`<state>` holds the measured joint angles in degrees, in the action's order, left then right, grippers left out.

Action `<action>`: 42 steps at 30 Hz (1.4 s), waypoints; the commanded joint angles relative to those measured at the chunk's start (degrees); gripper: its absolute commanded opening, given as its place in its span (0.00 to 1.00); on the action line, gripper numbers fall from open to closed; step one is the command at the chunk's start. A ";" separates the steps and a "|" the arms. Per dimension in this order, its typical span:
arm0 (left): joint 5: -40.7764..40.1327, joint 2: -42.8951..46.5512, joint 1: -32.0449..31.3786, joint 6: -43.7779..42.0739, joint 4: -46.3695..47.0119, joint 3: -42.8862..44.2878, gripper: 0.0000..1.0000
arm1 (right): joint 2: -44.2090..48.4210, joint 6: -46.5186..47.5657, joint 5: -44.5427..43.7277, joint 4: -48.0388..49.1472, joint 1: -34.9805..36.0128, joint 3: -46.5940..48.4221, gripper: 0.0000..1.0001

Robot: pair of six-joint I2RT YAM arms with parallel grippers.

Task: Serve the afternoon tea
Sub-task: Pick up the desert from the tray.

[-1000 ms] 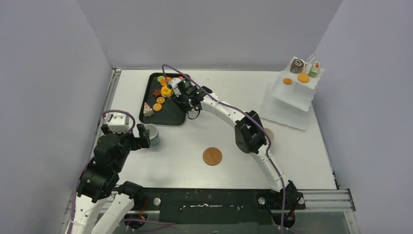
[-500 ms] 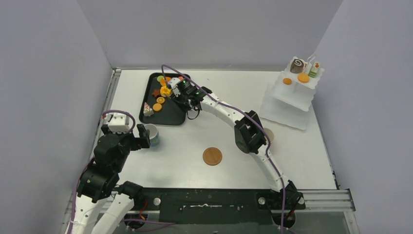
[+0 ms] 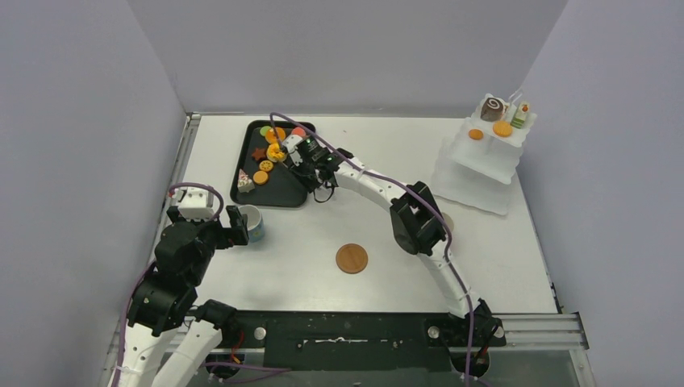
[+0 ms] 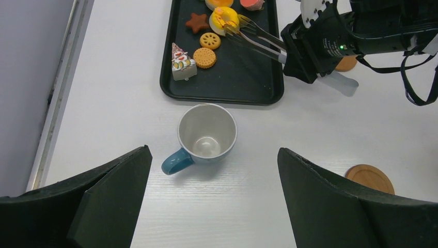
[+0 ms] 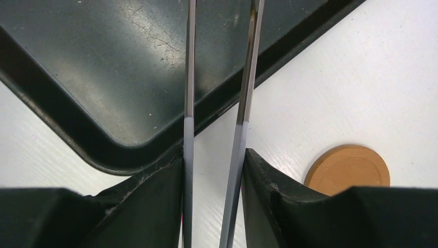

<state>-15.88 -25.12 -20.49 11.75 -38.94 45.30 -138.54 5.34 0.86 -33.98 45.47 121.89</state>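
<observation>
At the right edge of the black tray, we see the right gripper (image 3: 311, 167) clamped on the handle end of the long metal tongs (image 4: 256, 40). Its fingers (image 5: 150, 206) press the two blades from outside, leaving only a narrow gap between them. Straight out from this gripper the blades run over the black tray (image 5: 93, 67), and their tips reach a yellow tart (image 4: 225, 16). We cannot tell whether they pinch it or only touch it. Just beside the tips lies a brown star cookie (image 4: 197, 21). Beyond the tips, toward the front left, two round cookies (image 4: 209, 39) and a cake slice (image 4: 182, 64) sit on the tray. A wooden coaster (image 5: 347, 169) lies on the table near one finger of the right gripper, off the tray.

The left gripper (image 3: 238, 225) is spread wide and holds nothing. The blue cup (image 4: 206, 132) stands upright and empty at its mouth, clear of both fingers, with its handle turned toward the left finger. A second coaster (image 4: 369, 178) lies outside the right finger.

Well apart from both grippers, off to the right arm's right, a white tiered stand (image 3: 476, 165) carries a chocolate swirl roll (image 3: 492, 108), orange rounds (image 3: 502, 128) and a small green-and-white piece (image 3: 520, 117) up top.
</observation>
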 commanded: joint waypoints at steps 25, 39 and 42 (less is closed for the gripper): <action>0.76 0.43 0.44 -1.02 4.24 0.22 0.92 | 29.05 -9.76 -9.60 7.00 -0.25 -22.52 0.21; 1.72 0.68 0.41 -1.55 4.31 0.23 0.91 | 47.47 -18.42 -21.41 -4.08 -3.41 -32.89 0.23; 1.98 0.78 0.45 -1.55 4.45 0.14 0.92 | 50.42 -20.21 -23.27 -7.67 -4.96 -34.87 0.23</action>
<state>-14.94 -24.95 -20.40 11.27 -38.35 45.28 -93.27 -11.07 -16.27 -38.35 42.19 88.47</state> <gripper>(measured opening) 0.915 0.385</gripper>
